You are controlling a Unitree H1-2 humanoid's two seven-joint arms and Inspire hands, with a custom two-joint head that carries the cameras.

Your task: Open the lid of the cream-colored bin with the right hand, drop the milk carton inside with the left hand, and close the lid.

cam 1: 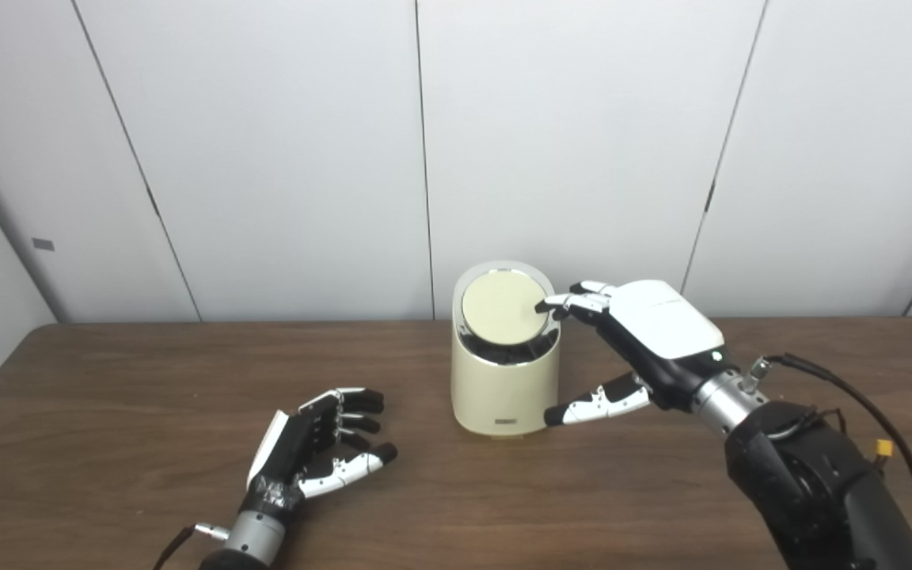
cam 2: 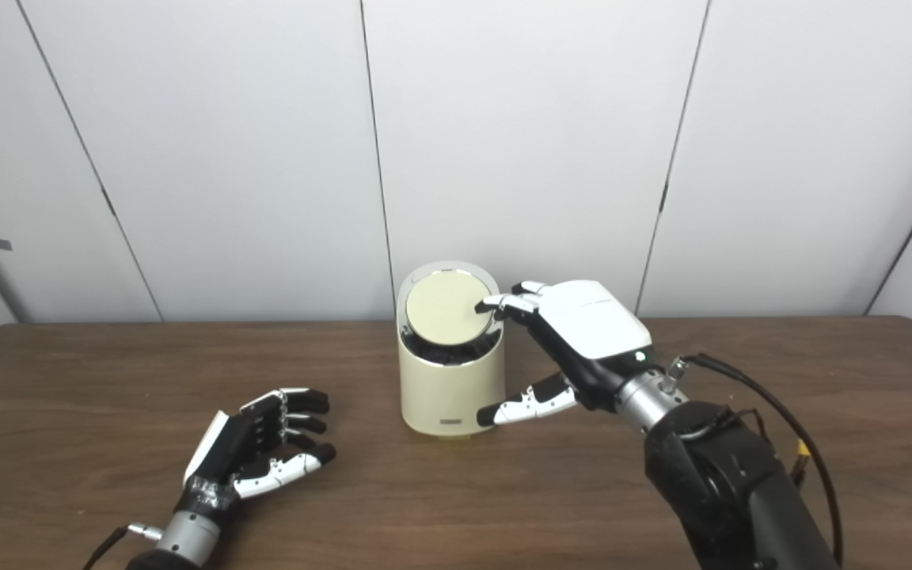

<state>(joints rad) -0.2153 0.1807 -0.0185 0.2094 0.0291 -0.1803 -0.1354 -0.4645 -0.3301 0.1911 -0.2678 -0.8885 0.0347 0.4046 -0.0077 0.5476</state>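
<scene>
- Left eye view, right hand [cam 1: 646,336]: white-backed, raised at the right side of the bin, fingers spread and grasping nothing; fingertips [cam 1: 563,303] rest on the right edge of the lid, thumb [cam 1: 594,404] hangs lower, beside the bin wall near its base
- Right forearm [cam 1: 812,483]: black casing, enters from the lower right corner, a black cable looping along its outer side
- Left hand [cam 1: 313,447]: low over the table at front left, palm turned toward the bin, fingers loosely curled and apart, empty
- Cream-colored bin [cam 1: 503,388]: upright, round-walled, at centre of the table toward the rear edge, well apart from the left hand
- Lid [cam 1: 499,307]: cream disc in a chrome ring, tilted toward the camera, dark gap visible below its front edge
- Milk carton: not visible in either view
- Table [cam 1: 108,412]: dark brown wood grain
- Wall [cam 1: 266,158]: pale panels with dark seams, just behind the table
</scene>
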